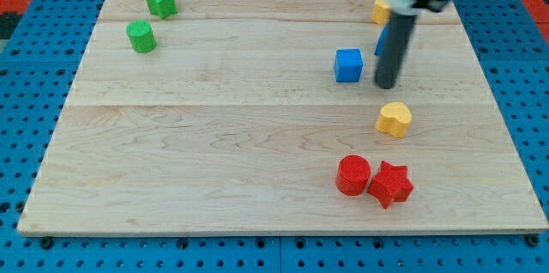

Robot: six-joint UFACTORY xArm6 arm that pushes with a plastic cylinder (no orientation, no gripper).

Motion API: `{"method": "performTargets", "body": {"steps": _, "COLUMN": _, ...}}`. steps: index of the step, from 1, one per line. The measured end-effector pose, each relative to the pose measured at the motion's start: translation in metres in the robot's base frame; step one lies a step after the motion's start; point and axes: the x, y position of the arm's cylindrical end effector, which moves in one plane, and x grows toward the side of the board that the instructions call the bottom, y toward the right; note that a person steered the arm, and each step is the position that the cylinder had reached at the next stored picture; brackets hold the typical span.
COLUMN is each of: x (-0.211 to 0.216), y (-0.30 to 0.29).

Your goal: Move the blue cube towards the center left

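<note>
The blue cube [348,65] sits on the wooden board [214,136], right of centre in the upper half. My tip [387,84] is just to the right of the cube and slightly lower, a small gap apart. A second blue block [378,45] is mostly hidden behind the rod; its shape cannot be made out.
A yellow heart [395,119] lies below the tip. A yellow block [380,10] is partly hidden at the top right. A red cylinder [352,175] and red star [390,184] touch at lower right. A green star-like block [160,2] and green cylinder [141,36] are top left.
</note>
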Motion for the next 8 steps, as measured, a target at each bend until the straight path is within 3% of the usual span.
{"method": "performTargets", "body": {"steps": 1, "x": -0.031, "y": -0.005}}
{"method": "performTargets", "body": {"steps": 3, "x": -0.022, "y": -0.215}}
{"method": "performTargets", "body": {"steps": 4, "x": -0.017, "y": -0.254}}
{"method": "performTargets", "body": {"steps": 5, "x": 0.004, "y": -0.22}}
{"method": "performTargets", "body": {"steps": 6, "x": 0.033, "y": -0.277}}
{"method": "performTargets", "body": {"steps": 7, "x": 0.02, "y": -0.335}}
{"method": "performTargets", "body": {"steps": 8, "x": 0.019, "y": -0.302}}
